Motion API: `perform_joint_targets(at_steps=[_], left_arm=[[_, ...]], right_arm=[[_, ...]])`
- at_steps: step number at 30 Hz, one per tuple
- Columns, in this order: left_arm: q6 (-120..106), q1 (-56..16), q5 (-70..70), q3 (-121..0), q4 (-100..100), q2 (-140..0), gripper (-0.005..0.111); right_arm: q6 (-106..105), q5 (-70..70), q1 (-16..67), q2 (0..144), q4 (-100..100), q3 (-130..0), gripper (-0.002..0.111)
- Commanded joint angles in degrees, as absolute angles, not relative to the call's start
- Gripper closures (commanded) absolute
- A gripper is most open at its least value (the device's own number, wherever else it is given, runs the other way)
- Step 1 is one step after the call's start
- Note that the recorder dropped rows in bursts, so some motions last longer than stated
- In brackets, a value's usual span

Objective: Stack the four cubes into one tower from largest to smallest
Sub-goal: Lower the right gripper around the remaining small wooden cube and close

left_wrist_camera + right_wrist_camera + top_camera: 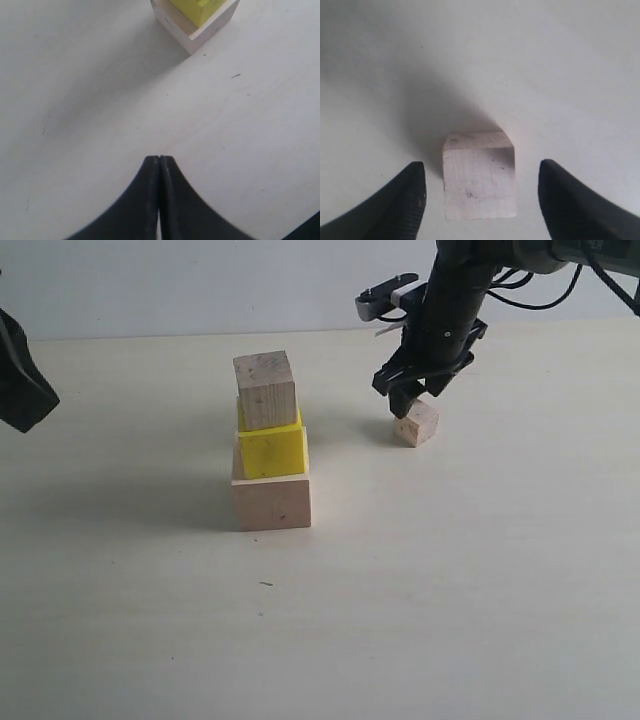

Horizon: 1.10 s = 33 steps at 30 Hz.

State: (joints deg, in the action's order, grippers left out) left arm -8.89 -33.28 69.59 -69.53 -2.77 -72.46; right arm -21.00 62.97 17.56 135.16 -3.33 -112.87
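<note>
Left gripper (159,160): far left edge of the exterior view, jaws clenched tip to tip, over the table (450,600). Tower (270,445) left of centre, three high: large pale wood cube (272,502) on the table, yellow cube (272,450) on that, small wood cube (266,390) on top, twisted a bit off square. Smallest wood cube (417,423) sits alone on the table, right of centre, upper half. Right gripper (416,398) just over it, jaws released and spread wide. In the right wrist view there are clear gaps on both sides, no contact.
</note>
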Motion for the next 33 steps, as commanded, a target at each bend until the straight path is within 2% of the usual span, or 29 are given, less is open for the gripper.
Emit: perform_joint_targets(at_steps=[1,33], left_arm=[[-8.6,-33.1,69.2,-69.4,-2.2,-72.4,0.107],[-8.6,-33.1,69.3,-69.4,-2.2,-72.4,0.107]], right_arm=[[-20.6,63.4,17.4,135.0,-2.7,-112.9,0.046],[-21.0,61.7,16.2,138.8,-5.6,-112.9,0.046]])
